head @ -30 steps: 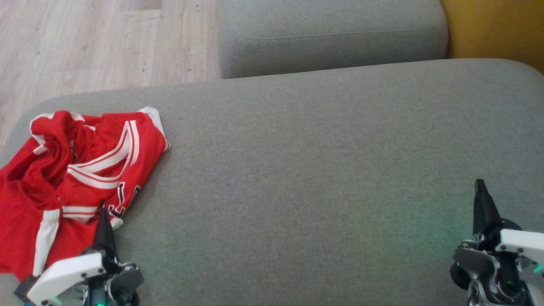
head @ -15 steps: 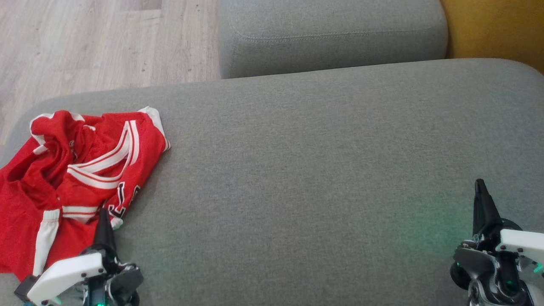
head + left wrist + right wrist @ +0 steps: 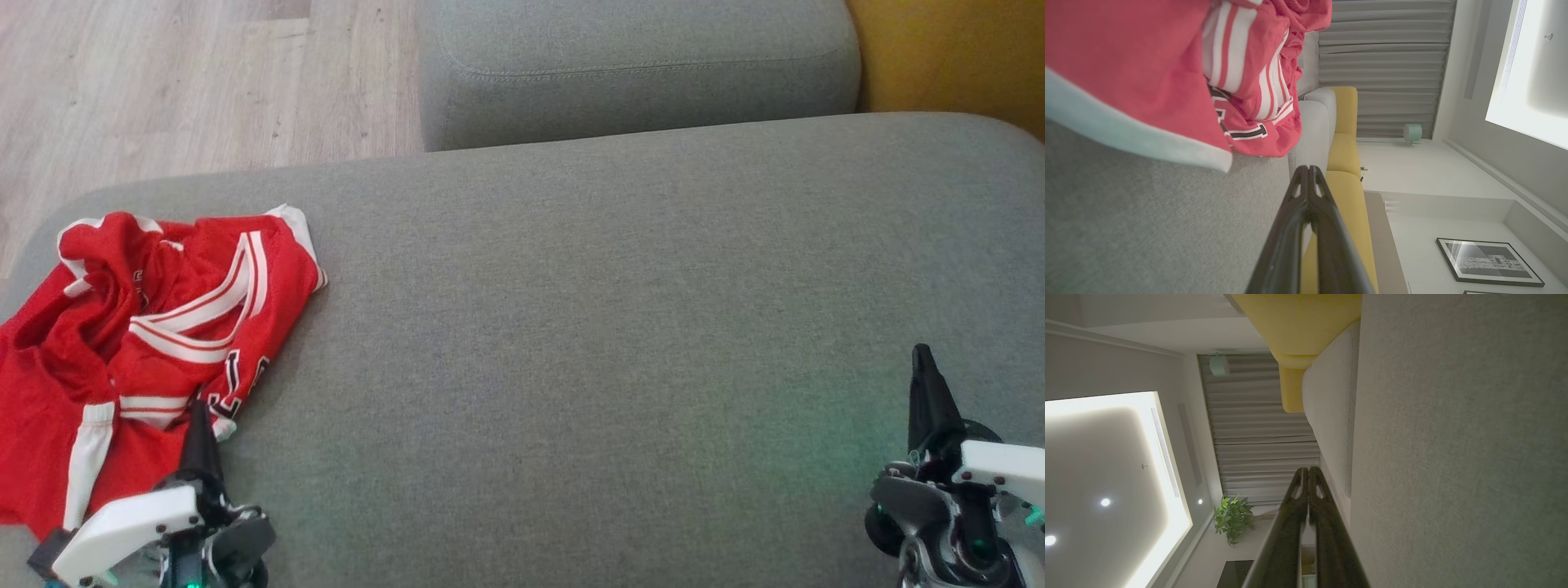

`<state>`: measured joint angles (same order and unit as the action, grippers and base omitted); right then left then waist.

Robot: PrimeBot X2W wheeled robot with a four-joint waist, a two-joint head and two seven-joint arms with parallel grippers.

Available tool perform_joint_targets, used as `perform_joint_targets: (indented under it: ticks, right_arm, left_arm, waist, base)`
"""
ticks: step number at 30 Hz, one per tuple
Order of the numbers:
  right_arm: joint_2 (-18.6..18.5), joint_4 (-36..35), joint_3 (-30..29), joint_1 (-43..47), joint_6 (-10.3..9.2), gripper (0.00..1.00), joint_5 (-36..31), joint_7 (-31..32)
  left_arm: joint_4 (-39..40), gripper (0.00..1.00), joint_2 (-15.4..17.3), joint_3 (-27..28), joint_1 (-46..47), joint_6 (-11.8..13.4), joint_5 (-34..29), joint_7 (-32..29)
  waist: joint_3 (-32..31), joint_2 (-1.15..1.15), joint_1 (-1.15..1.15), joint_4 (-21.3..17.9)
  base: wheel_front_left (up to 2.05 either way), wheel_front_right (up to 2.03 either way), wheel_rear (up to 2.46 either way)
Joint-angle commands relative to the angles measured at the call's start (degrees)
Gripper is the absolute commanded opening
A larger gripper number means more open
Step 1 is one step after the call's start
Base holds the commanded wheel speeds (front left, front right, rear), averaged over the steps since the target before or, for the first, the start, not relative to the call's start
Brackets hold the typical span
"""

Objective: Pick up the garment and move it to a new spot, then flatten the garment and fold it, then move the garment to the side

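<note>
Head view: red garment (image 3: 139,327) lies crumpled at the grey cushion's (image 3: 612,327) left edge. The left gripper (image 3: 198,407) is pinched together and empty by the garment's near hem, and the right gripper (image 3: 922,354) is likewise near the right edge. Left wrist view: fingertips meet beside the cloth, gripping none; right wrist view: fingers pressed together alongside the cushion.

Grey fabric sofa seat (image 3: 620,327) carries one item: a red basketball jersey (image 3: 155,327), crumpled, lying at the seat's left end.
</note>
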<state>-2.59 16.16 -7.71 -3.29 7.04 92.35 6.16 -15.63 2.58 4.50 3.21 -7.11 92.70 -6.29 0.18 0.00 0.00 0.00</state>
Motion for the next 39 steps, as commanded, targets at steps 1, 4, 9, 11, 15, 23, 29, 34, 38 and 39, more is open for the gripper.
perform_joint_targets:
  ticks: [1,4,9,11,15,23,29,34,38,39]
  right_arm:
    - [-0.29,-2.13,1.21,-2.89,0.45,0.0,-0.16,0.31]
    - [-0.29,-2.13,1.21,-2.89,0.45,0.0,-0.16,0.31]
    - [-0.29,-2.13,1.21,-2.89,0.45,0.0,-0.16,0.31]
    - [-0.29,-2.13,1.21,-2.89,0.45,0.0,-0.16,0.31]
    - [-0.29,-2.13,1.21,-2.89,0.45,0.0,-0.16,0.31]
    - [-0.29,-2.13,1.21,-2.89,0.45,0.0,-0.16,0.31]
    - [0.03,0.92,0.09,0.26,-0.01,1.0,0.0,-0.01]
    - [0.26,3.86,0.59,2.42,0.0,1.0,0.04,-0.23]
    - [0.24,3.44,1.77,2.2,0.01,1.0,-0.2,-0.89]
    - [0.2,3.44,2.11,2.11,0.01,1.0,-0.43,-1.08]
  left_arm:
    - [1.6,0.0,0.3,2.0,2.97,-0.37,-0.51,-0.18]
    - [1.6,0.0,0.3,2.0,2.97,-0.37,-0.51,-0.18]
    - [1.6,0.0,0.3,2.0,2.97,-0.37,-0.51,-0.18]
    - [1.6,0.0,0.3,2.0,2.97,-0.37,-0.51,-0.18]
    - [1.6,0.0,0.3,2.0,2.97,-0.37,-0.51,-0.18]
    - [1.6,0.0,0.3,2.0,2.97,-0.37,-0.51,-0.18]
    - [-0.93,1.0,-0.01,-0.14,-0.22,0.05,0.01,0.05]
    - [-3.8,1.0,-0.2,-0.63,-2.14,0.05,-0.18,0.36]
    - [-3.42,1.0,-0.19,-0.99,-2.11,0.04,-0.74,1.04]
    - [-3.33,1.0,-0.18,-1.07,-2.1,0.03,-1.09,1.21]
  waist:
    - [0.0,0.0,0.0,0.0]
    - [0.0,0.0,0.0,0.0]
    - [0.0,0.0,0.0,0.0]
    - [0.0,0.0,0.0,0.0]
    - [0.0,0.0,0.0,0.0]
    - [0.0,0.0,0.0,0.0]
    - [0.0,0.0,0.0,0.0]
    - [0.03,0.0,0.0,0.0]
    - [0.07,0.0,0.0,-0.01]
    - [0.08,0.0,0.0,-0.01]
  base:
    - [0.0,0.0,0.0]
    - [0.0,0.0,0.0]
    - [0.0,0.0,0.0]
    - [0.0,0.0,0.0]
    - [0.0,0.0,0.0]
    - [0.0,0.0,0.0]
    - [0.0,0.0,0.0]
    - [0.0,0.0,0.0]
    - [0.0,0.0,0.0]
    - [0.0,0.0,0.0]
